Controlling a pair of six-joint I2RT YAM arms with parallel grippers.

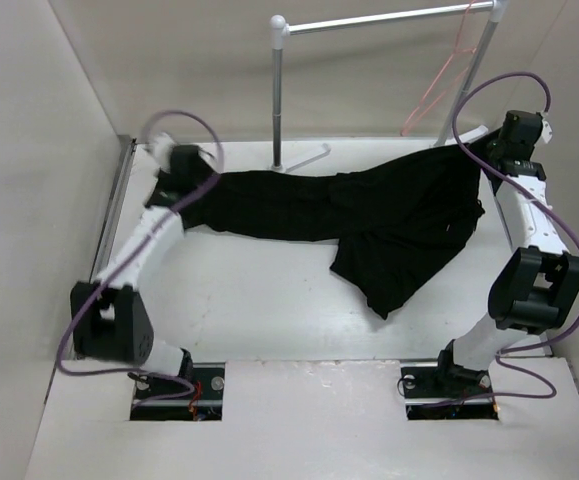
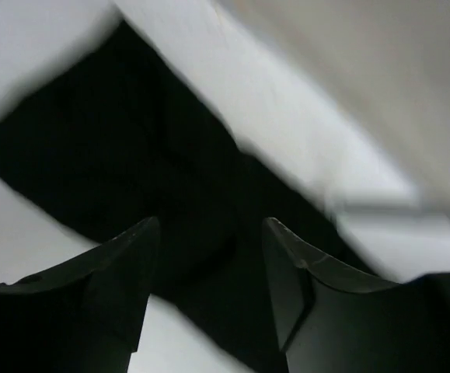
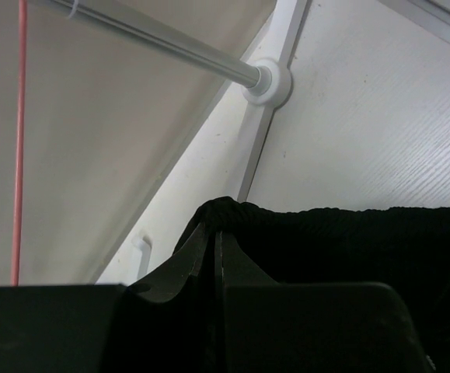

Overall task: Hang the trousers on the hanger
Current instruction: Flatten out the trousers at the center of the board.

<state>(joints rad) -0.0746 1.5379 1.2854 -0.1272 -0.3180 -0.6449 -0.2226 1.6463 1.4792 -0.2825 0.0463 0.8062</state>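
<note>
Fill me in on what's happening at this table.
Two robot arms are working on black trousers spread across the table. The right gripper is shut on a bunch of fabric at the trousers' right end, near the rack. The left gripper is open over the other end. The pink hanger hangs on the rack's rail, with no trousers on it yet.

White table boxed by pale walls, metal rack behind.

The left arm reaches to the table's far left corner, left gripper with jaws apart. The right arm stretches to the far right corner, right gripper pinched on the trousers.
</note>
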